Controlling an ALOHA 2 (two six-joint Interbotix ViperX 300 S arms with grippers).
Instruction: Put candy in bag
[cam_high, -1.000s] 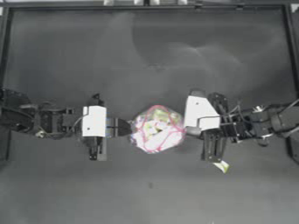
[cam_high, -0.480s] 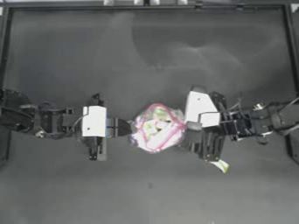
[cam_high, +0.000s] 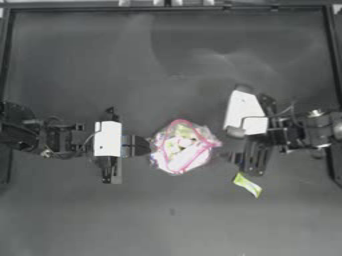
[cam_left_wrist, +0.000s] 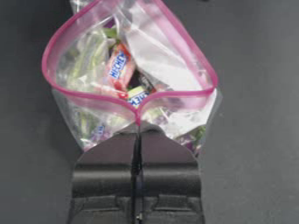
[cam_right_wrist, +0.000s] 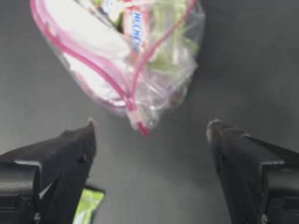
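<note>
The bag (cam_high: 182, 146), a clear pouch with a pink rim, lies at the table's middle with its mouth spread open and wrapped sweets inside. My left gripper (cam_high: 148, 146) is shut on its left edge; the left wrist view shows the jaws (cam_left_wrist: 139, 127) pinching the plastic just below the pink rim (cam_left_wrist: 125, 94). My right gripper (cam_high: 230, 146) stands open just right of the bag (cam_right_wrist: 125, 48), holding nothing. The candy (cam_high: 247, 184), a small yellow-green piece, lies on the table below the right gripper, apart from the bag. In the right wrist view the candy (cam_right_wrist: 88, 205) peeks out beside one jaw.
The dark table (cam_high: 167, 65) is bordered by a raised frame along the back and sides. Both arms reach in level with the bag, one from each side.
My right gripper has drawn back a little to the right, away from the bag. The bag, the candy and the left gripper have stayed where they were.
</note>
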